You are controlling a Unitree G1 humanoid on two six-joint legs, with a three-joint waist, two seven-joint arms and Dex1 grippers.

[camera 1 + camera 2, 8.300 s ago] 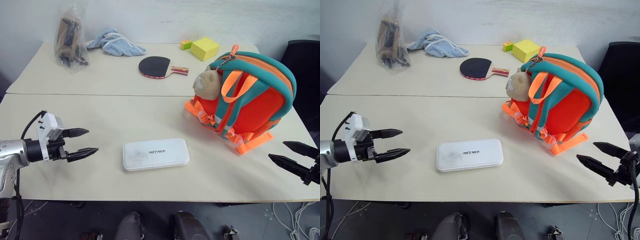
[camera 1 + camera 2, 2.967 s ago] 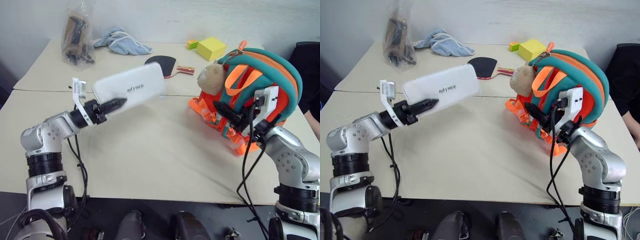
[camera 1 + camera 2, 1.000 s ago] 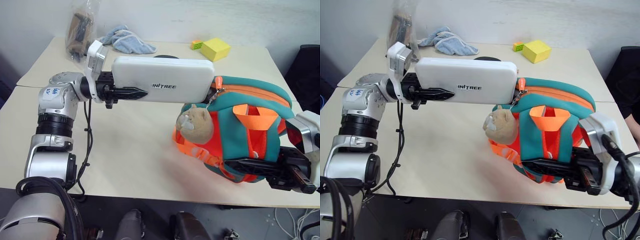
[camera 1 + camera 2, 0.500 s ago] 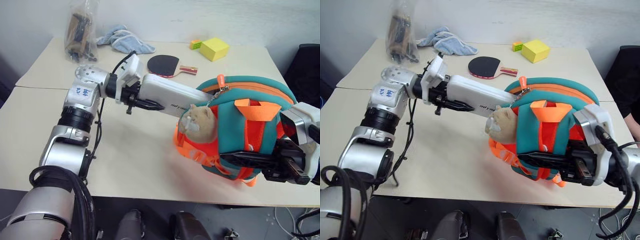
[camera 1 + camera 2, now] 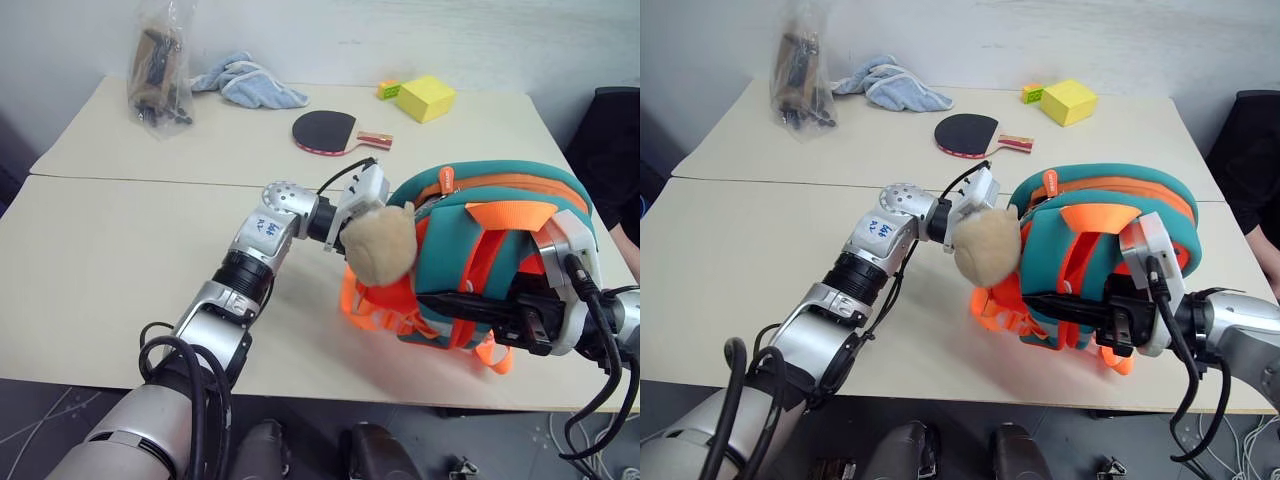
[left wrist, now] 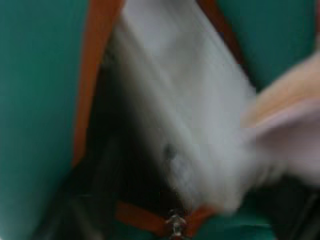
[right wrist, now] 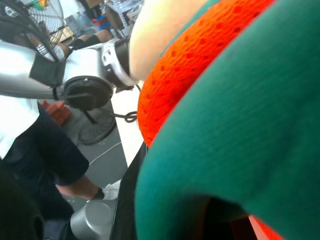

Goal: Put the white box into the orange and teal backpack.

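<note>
Left arm (image 5: 262,236): reaches from lower left toward frame centre, its wrist at the backpack's opening behind the plush toy (image 5: 379,243).
Left gripper: hidden behind the toy in the head views; its fingers are well parted and still opening, releasing the box.
White box (image 6: 190,100): in the left wrist view it lies inside the dark opening, between teal and orange edges, apparently most of the way in.
Orange and teal backpack (image 5: 500,215): right of centre, standing roughly upright, mouth facing left.
Right gripper (image 5: 470,308): fingers closed on the backpack's strap area, steadying it.
Doing it well: keep the backpack braced, confirm the box is fully past the zipper edge, then draw the left wrist straight out without snagging the toy.
</note>
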